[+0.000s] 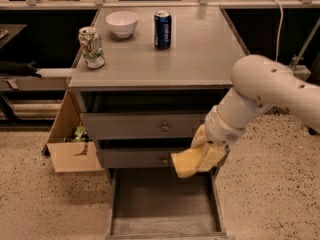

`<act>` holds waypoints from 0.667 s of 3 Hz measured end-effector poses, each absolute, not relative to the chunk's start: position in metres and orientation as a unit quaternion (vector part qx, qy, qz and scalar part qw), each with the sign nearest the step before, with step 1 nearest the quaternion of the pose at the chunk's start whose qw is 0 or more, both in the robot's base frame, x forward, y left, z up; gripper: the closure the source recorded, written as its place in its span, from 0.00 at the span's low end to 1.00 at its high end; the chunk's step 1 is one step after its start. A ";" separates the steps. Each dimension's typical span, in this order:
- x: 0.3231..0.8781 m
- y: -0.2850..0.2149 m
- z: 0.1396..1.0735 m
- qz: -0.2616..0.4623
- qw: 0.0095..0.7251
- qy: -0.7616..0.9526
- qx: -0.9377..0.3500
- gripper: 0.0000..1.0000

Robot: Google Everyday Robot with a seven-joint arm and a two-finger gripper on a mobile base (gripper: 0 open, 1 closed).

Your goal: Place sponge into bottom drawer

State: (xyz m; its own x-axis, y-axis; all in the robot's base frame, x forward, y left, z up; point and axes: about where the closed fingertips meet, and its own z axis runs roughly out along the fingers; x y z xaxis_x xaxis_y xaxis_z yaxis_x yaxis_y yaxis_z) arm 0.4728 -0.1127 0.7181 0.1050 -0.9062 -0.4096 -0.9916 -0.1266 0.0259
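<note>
The pale-yellow sponge [184, 164] is held in my gripper [200, 156], which is shut on it. It hangs in front of the middle drawer's right part, just above the open bottom drawer [162, 204]. The bottom drawer is pulled out, a wide grey tray with a bare worn floor. My white arm [260, 94] reaches down from the right.
A white bowl [122, 23], a blue soda can [162, 30] and a crushed green-white can [92, 47] stand on the grey cabinet top [200, 54]. Two upper drawers with knobs [164, 128] are closed. A cardboard box [70, 144] sits on the floor at left.
</note>
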 end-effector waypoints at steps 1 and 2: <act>0.461 -0.115 0.703 0.172 0.110 0.648 -0.734 1.00; 0.461 -0.116 0.678 0.166 0.103 0.658 -0.727 1.00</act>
